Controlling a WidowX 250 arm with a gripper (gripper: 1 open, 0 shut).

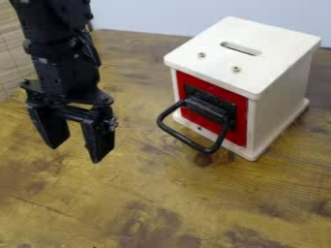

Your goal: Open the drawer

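Reaching the handle is the step in hand, I judge, since the drawer [187,94] sits closed in its box and nothing grips it. Nearest in view is the bare wooden table [123,208], brown and patchy. A little farther back, on the left, the black pincer [79,136] hangs above the wood with its two fingers wide apart and nothing between them. To its right, and well apart from it, the big black loop handle [195,142] juts from the drawer's red front toward the near left. Behind the loop is the black plate [208,105] that carries it, and around the red front stands the white box [281,107], at the right and far side of the table, with a slot [241,47] in its top. Beyond lies a pale wall [149,15].

To do this well, the arm should move right, bring one finger inside the loop and leave the other outside, then close on the bar near its middle. The pull should run straight out along the drawer's own line; a sideways tug might jam it or drag the light-looking box along. How high the fingers hang against the bar is hard to judge from this single view, so a slow approach seems wise.
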